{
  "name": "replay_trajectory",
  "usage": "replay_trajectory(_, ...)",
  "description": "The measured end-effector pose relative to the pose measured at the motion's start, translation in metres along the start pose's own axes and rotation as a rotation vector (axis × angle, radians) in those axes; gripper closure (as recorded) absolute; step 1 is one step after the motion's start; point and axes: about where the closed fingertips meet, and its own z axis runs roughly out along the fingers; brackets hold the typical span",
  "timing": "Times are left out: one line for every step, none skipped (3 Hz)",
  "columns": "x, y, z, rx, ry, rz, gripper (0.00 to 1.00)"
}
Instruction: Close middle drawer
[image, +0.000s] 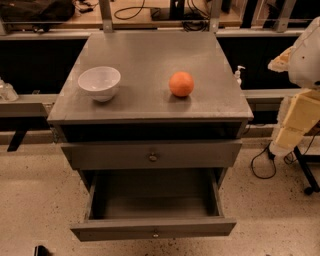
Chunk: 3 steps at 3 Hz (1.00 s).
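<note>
The middle drawer (153, 229) is pulled far out toward the camera. It is a shallow, wide grey box with a flat front and a small round knob (155, 234), and its inside shows empty. Above it, the taller-fronted first drawer (152, 155) stands slightly out from the cabinet. The third drawer is hidden beneath the open one. White and cream arm segments (301, 100) stand at the right edge, apart from the cabinet. The gripper is in view.
A white bowl (99, 83) and an orange (181, 84) sit on the grey cabinet top (150, 55). Cables (265, 162) and a black stand leg (306, 172) lie on the speckled floor at the right. A small dark object (41, 250) is at the bottom left edge.
</note>
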Motion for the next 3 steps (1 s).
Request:
replay_trajectory(-0.001,-0.001,0.003,0.003,-0.009,0.002,0.00)
replay_trajectory(-0.008,0.007,0.027,0.000,-0.052,-0.002,0.00)
replay_trajectory(-0.036,0.054,0.078,-0.046,-0.200,-0.045,0.00)
